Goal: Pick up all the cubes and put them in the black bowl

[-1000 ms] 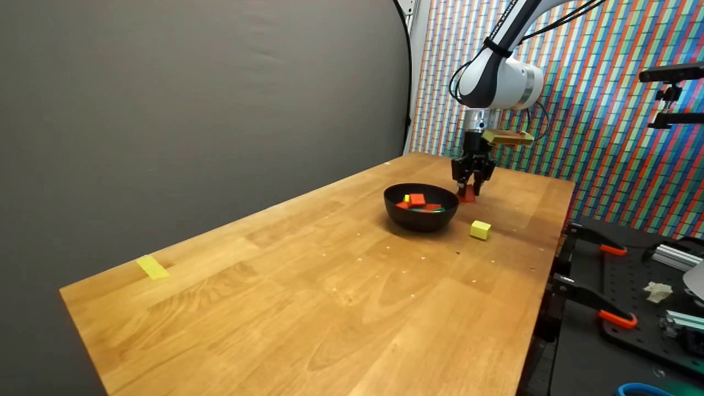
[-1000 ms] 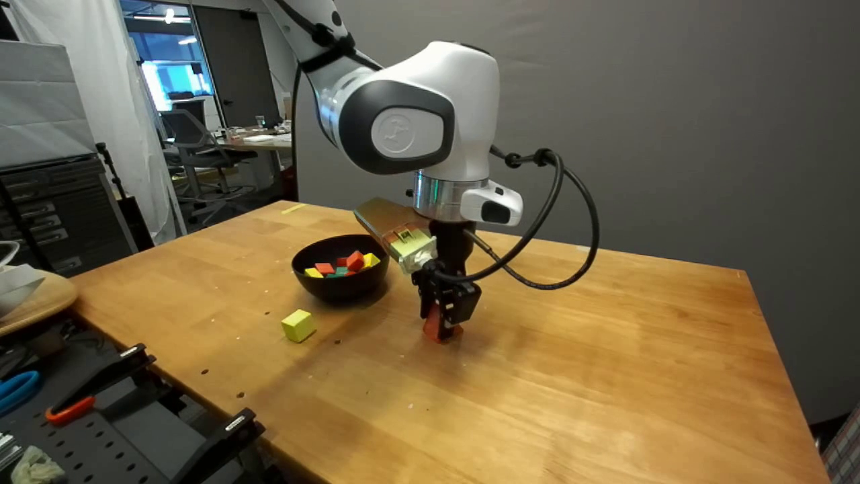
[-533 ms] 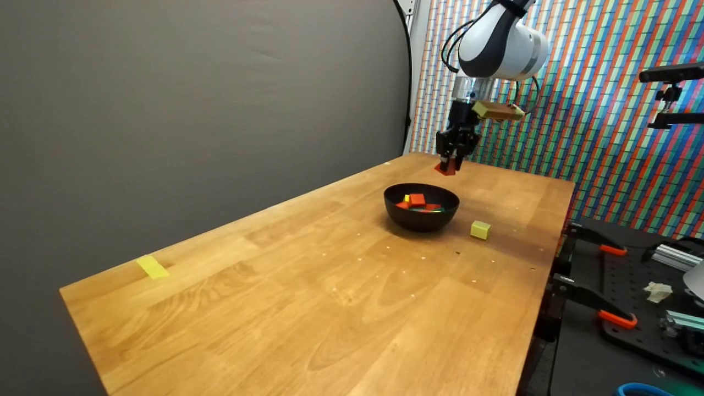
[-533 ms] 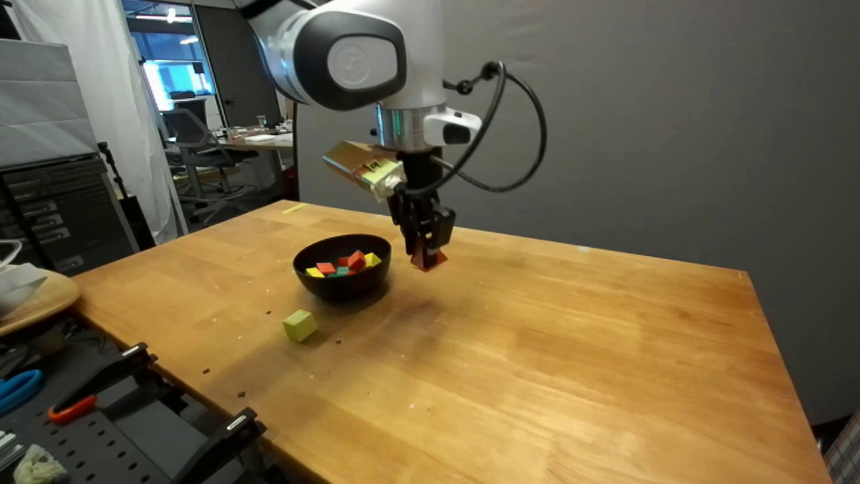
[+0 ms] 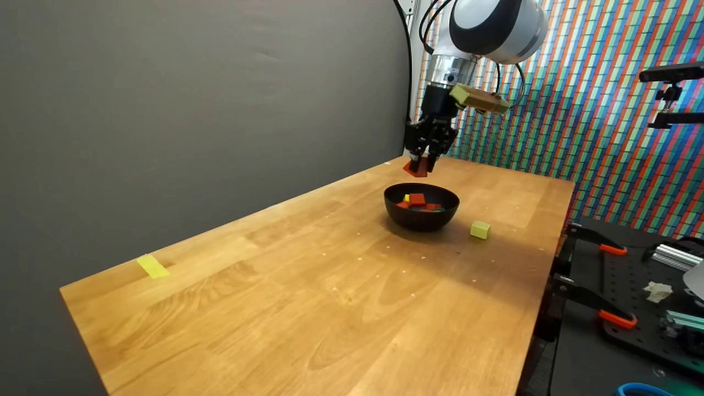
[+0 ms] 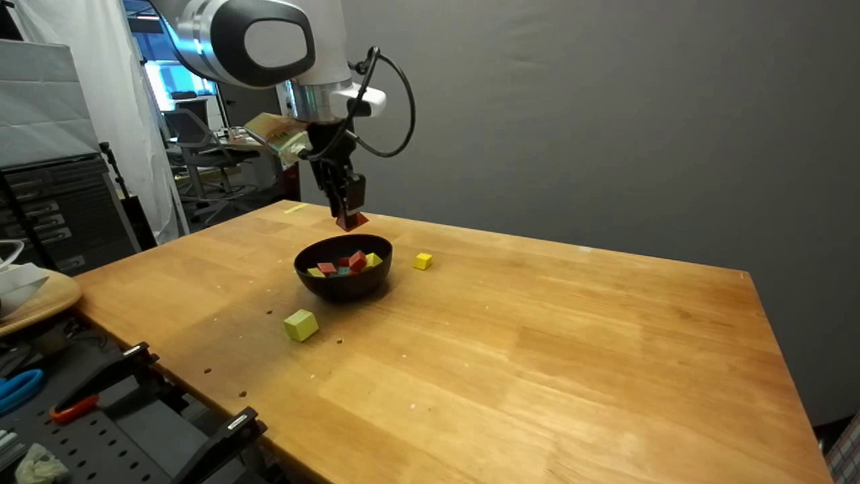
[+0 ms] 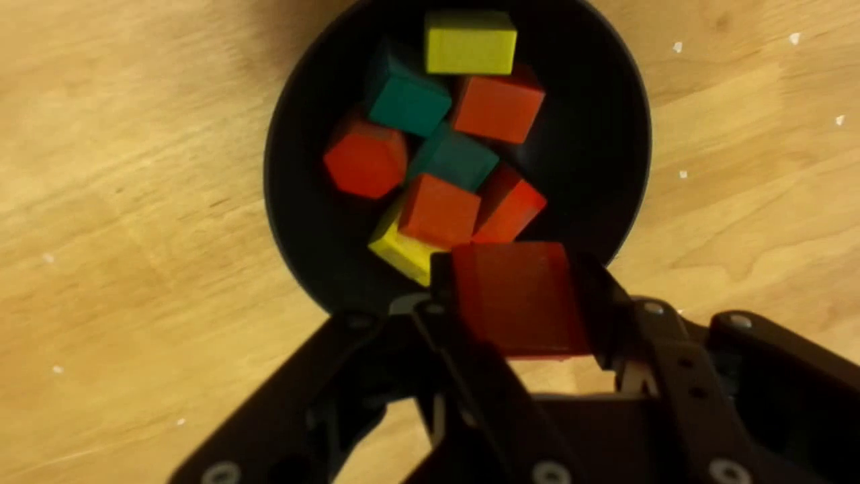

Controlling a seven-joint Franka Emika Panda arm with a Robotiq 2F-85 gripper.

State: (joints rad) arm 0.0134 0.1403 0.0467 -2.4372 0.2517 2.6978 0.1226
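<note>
My gripper is shut on a red cube, its fingers pressed to two opposite sides. In both exterior views this cube hangs above the black bowl, apart from it, toward its back rim. Several red, green and yellow cubes lie heaped inside the bowl, among them a yellow cube and a green cube. On the table, a pale yellow cube sits a short way from the bowl. A smaller yellow cube shows on the bowl's far side in an exterior view.
A flat yellow strip is stuck near a table corner. Black clamps with orange tips line one table edge, over a dark perforated board. A grey backdrop rises behind the table's long edge.
From low at the tabletop, my gripper has risen with the red cube and travelled over to the bowl. The smaller yellow cube, earlier hidden behind the arm, has come into view.
</note>
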